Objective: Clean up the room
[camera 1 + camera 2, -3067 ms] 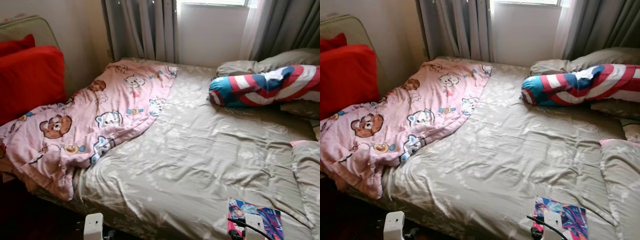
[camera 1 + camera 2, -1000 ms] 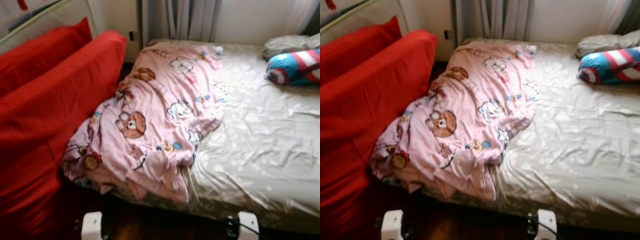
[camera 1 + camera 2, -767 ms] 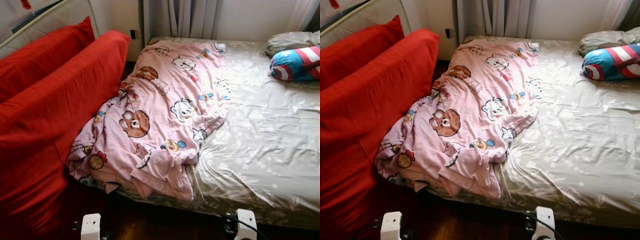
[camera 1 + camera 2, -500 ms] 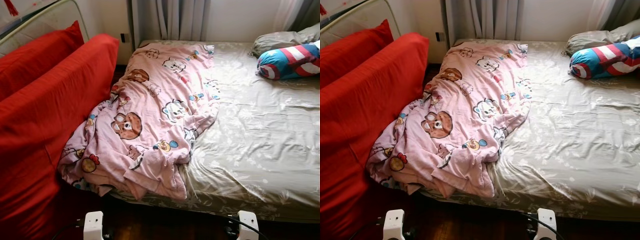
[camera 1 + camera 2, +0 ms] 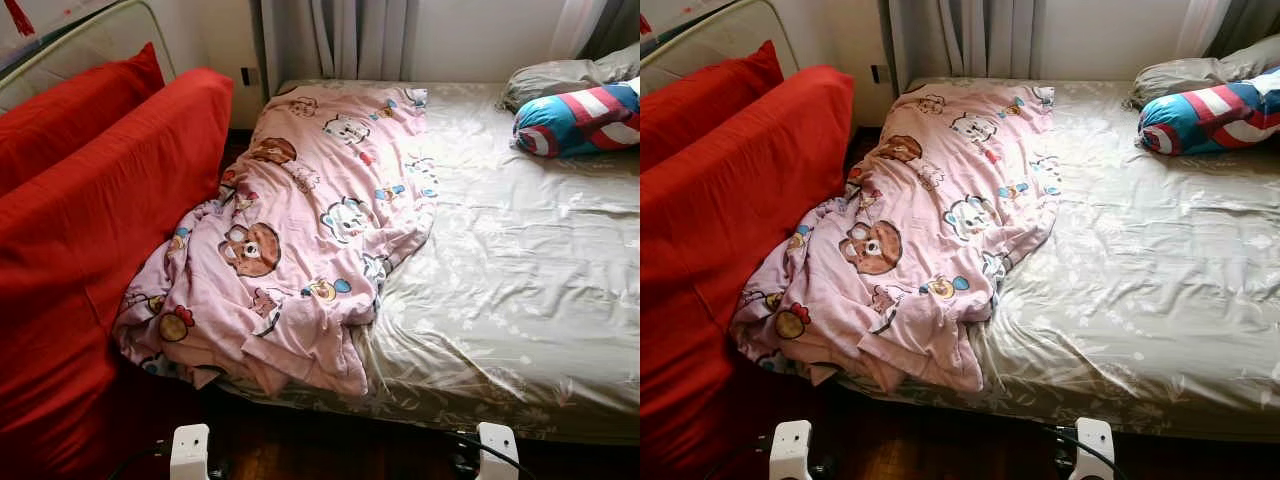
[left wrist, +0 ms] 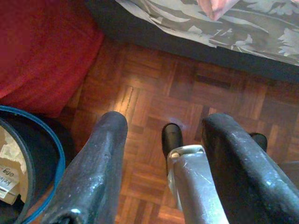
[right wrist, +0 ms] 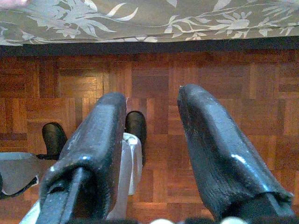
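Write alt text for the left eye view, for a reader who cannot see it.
A crumpled pink cartoon-print blanket lies across the left half of a bed with a grey leaf-patterned sheet, its corner hanging over the near edge. Red cushions stand against the bed's left side; a striped bolster lies at far right.

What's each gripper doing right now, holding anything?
Left gripper: open, holding nothing, hanging over the wooden floor.
Right gripper: open, holding nothing, above the floor by the bed's edge.

Left hand (image 6: 163,140) open above parquet floor (image 6: 154,88); blue-rimmed bin (image 6: 28,158), perhaps.
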Robot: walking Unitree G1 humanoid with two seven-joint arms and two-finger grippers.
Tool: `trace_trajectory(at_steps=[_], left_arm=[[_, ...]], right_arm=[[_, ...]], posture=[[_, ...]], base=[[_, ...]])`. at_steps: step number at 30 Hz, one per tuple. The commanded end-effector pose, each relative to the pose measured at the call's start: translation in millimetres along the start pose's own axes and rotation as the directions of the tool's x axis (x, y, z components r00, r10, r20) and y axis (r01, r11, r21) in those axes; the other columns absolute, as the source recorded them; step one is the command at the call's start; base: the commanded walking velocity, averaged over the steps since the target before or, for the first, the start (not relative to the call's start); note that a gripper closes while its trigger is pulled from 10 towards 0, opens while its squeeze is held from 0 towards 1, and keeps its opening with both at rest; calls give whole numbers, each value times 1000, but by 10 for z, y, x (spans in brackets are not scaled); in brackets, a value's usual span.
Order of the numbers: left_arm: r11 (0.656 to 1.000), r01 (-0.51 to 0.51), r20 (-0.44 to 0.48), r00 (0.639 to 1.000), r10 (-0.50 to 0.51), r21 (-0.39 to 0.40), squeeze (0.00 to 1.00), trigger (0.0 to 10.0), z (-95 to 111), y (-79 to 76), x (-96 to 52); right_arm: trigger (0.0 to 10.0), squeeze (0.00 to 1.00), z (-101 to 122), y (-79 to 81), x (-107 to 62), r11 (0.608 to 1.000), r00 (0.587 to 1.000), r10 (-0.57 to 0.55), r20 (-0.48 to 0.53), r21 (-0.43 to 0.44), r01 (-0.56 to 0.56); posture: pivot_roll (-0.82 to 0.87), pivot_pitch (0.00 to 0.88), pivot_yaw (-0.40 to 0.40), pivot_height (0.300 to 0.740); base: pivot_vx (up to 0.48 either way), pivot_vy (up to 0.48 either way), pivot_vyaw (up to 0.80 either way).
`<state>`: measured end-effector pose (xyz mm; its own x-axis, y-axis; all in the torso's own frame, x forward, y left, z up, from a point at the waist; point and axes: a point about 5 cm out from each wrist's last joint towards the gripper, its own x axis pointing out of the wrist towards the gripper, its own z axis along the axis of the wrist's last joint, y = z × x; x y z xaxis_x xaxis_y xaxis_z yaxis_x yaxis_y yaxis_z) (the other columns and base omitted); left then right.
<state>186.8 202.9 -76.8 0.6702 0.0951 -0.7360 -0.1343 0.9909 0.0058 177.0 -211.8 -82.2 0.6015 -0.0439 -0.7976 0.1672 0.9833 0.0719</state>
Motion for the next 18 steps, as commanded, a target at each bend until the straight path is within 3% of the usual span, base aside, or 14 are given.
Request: trace_trajectory(at_steps=[1, 18], left_arm=[[1000, -6, -9, 1000, 6, 8, 0, 10000, -44, 23, -15], [1000, -7, -2, 1000, 7, 11, 0, 10000, -30, 40, -15]], right_arm=[[10000, 0, -26, -24, -8, 1000, 1000, -9, -7, 9, 9], [10000, 0, -29, -15, -7, 1000, 1000, -9, -10, 14, 9]], posture=[[-28, 127, 10, 740], [-28, 151, 14, 740]], base=[[0, 0, 0], [0, 0, 0]])
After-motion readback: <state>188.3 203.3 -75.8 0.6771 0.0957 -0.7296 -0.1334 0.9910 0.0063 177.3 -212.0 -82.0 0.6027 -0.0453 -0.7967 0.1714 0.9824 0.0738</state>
